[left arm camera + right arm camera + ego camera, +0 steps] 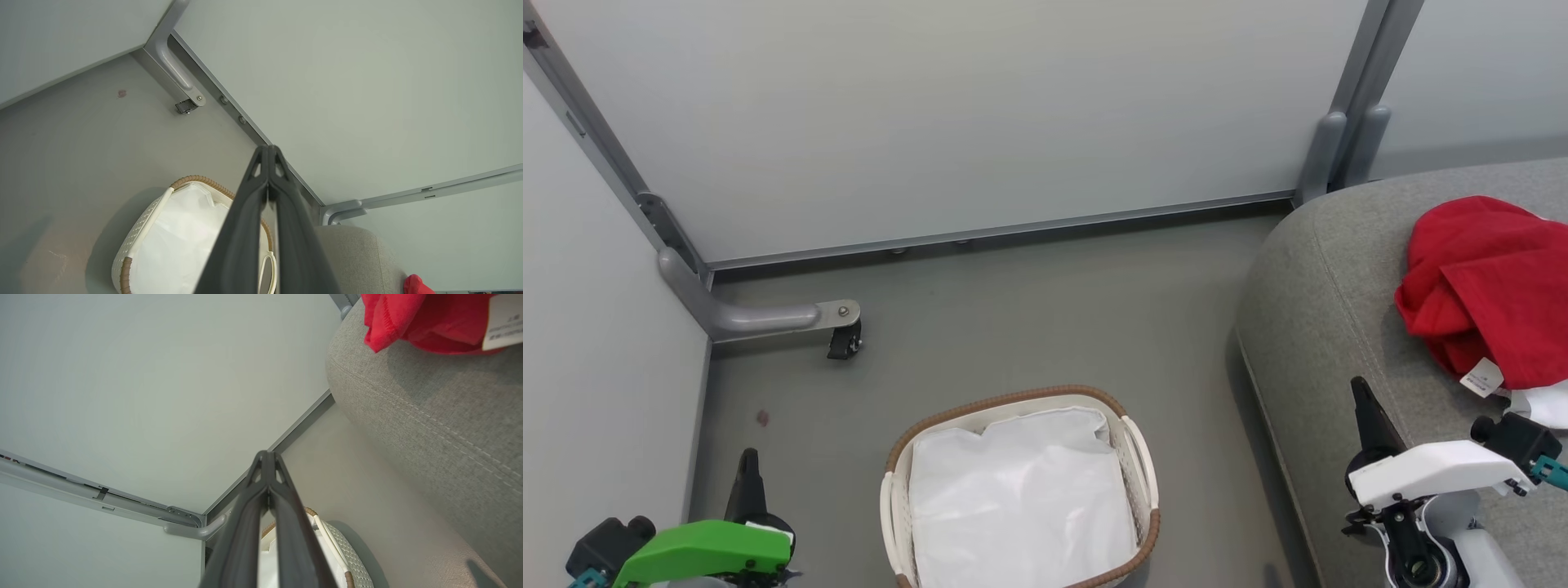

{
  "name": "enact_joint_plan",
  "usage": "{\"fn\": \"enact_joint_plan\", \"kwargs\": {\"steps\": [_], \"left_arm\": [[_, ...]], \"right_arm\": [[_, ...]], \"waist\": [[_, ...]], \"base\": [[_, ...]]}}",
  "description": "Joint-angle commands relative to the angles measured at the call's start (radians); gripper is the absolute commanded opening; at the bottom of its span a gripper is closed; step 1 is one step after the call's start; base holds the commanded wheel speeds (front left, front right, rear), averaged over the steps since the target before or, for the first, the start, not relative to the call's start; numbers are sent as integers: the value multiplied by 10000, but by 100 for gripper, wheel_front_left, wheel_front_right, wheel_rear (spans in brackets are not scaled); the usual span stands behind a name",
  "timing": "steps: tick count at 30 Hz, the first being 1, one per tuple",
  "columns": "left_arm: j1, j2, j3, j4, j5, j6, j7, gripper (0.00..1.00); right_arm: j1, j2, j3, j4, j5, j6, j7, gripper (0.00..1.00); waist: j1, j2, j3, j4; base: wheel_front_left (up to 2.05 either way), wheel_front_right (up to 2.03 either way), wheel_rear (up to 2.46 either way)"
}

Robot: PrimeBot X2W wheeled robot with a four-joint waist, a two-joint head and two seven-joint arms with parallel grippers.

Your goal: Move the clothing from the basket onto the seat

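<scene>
Bright red crumpled clothing (1486, 286) with a white tag (1482, 377) lies at the frame's right edge on the large grey fabric sofa seat (1331, 302). The oval cream plastic basket (1005, 402) with brown woven rim sits bottom centre, holding a white liner (1021, 490). The left tool (268, 152) and the right tool (267, 456) are clenched, gripping nothing.
</scene>
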Motion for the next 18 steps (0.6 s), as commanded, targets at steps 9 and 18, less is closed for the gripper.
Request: {"fn": "enact_joint_plan", "kwargs": {"steps": [9, 18], "left_arm": [[-274, 75, 66, -418, -1132, -59, 291, 0], [-307, 81, 105, -639, -1990, -67, 538, 0]], "right_arm": [[78, -74, -138, -350, 1296, -6, 296, 0], [138, -82, -219, -519, 2294, -7, 545, 0]], "waist": [[0, 0, -14, -16], [0, 0, -27, -31]], "base": [[0, 0, 0], [0, 0, 0]]}}
